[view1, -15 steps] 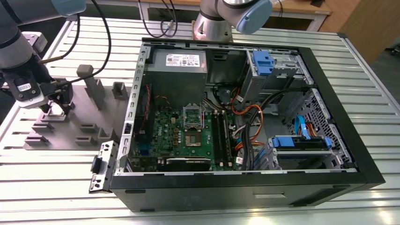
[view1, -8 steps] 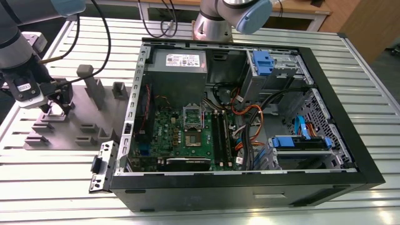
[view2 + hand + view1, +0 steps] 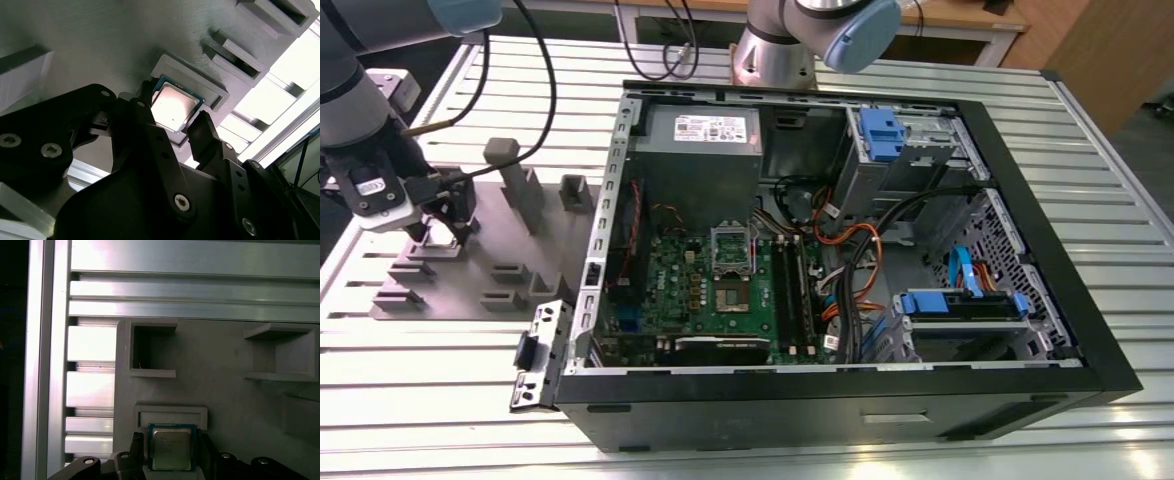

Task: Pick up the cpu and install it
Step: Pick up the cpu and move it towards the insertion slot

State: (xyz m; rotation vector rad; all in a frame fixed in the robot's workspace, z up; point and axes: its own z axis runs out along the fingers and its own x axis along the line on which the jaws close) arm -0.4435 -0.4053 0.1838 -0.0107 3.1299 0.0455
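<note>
The cpu (image 3: pixel 170 447), a small square chip with a silver-grey top, lies flat in a shallow pocket of the grey fixture block (image 3: pixel 467 290) at the exterior view's left. My gripper (image 3: pixel 438 236) hangs straight over that pocket. In both wrist views its two black fingers (image 3: pixel 202 131) stand one on each side of the cpu (image 3: pixel 175 104), with a thin gap showing at each side. The gripper (image 3: pixel 170 452) is open and the chip rests in its pocket. The silver socket frame (image 3: pixel 732 250) sits on the green motherboard inside the open computer case (image 3: pixel 1014 150).
The fixture block carries upright grey posts (image 3: pixel 520 185) and several empty pockets (image 3: pixel 152 352) close to my gripper. A second robot base (image 3: pixel 781 45) stands behind the case. Cables, blue drive brackets (image 3: pixel 961 300) and a grey power supply box (image 3: pixel 700 140) fill the case. The slatted aluminium table (image 3: pixel 427 400) lies all around.
</note>
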